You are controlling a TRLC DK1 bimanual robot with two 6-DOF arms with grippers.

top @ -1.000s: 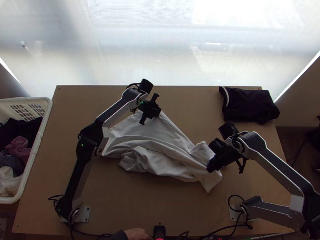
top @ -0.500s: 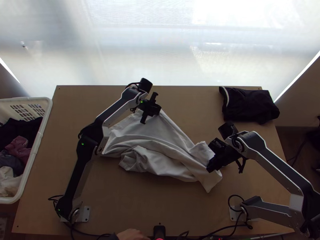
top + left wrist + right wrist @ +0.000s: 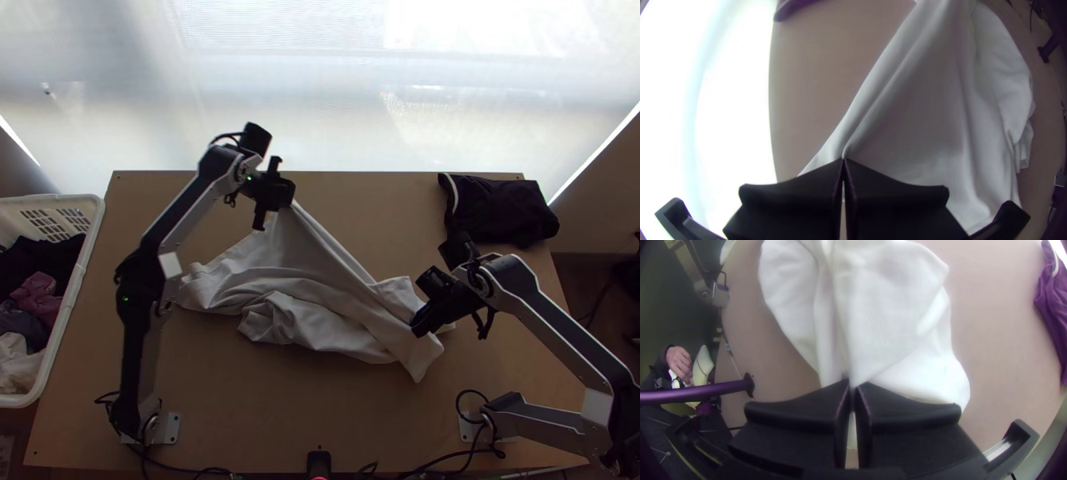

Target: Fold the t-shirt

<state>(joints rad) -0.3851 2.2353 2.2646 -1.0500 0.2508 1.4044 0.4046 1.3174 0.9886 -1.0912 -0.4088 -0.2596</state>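
Observation:
Toward the table's far edge, my left gripper is shut on an upper edge of the white t-shirt, and the cloth rises to it in a taut slope. The shirt otherwise lies bunched and creased across the middle of the table. My right gripper holds its right end. In the left wrist view the left gripper pinches a fold of the shirt. In the right wrist view the right gripper is closed on a gathered piece of the shirt.
A dark folded garment with a pale trim lies at the table's far right corner. Left of the table stands a white basket holding several clothes. Bare wood shows between the shirt and the near edge.
My left gripper has moved left and toward the far edge, drawing the shirt's held edge and left side along. The right gripper has shifted slightly.

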